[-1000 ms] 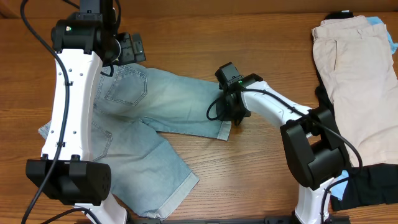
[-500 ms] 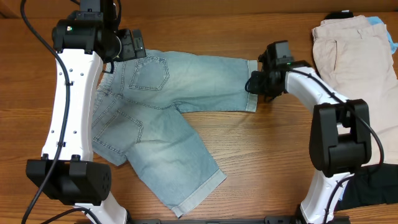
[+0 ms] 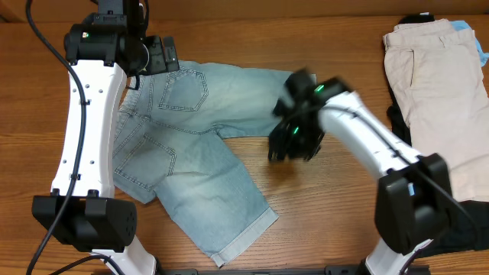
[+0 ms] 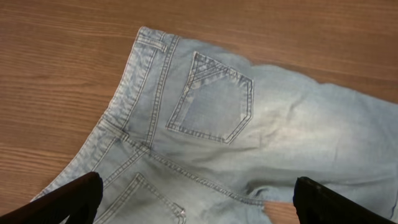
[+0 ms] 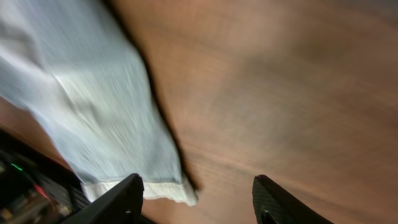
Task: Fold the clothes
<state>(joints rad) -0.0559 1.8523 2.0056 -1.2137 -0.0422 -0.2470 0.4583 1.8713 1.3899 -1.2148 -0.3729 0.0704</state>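
The light-blue denim shorts point(image 3: 229, 99) lie flat with the back pockets up. One leg stretches right along the table's far side and the other point(image 3: 206, 198) runs toward the near edge. My left gripper point(image 3: 159, 56) hovers open over the waistband; in the left wrist view its gripper point(image 4: 199, 205) stands wide above the pocket and seat seam point(image 4: 211, 112). My right gripper point(image 3: 294, 137), blurred by motion, is over bare wood between the two legs. In the right wrist view this gripper point(image 5: 196, 199) is open, with bare wood between the fingers and the leg hem point(image 5: 106, 106) beside the left finger.
Beige shorts point(image 3: 435, 92) lie at the right edge on a black garment point(image 3: 458, 229), and a sky-blue garment point(image 3: 467, 27) shows at the far corner. The wooden table point(image 3: 328, 214) shows bare between the two piles.
My right gripper pulled the leg out to the right, opened and let go of the hem. It then swung back toward the near left. The left arm has not moved.
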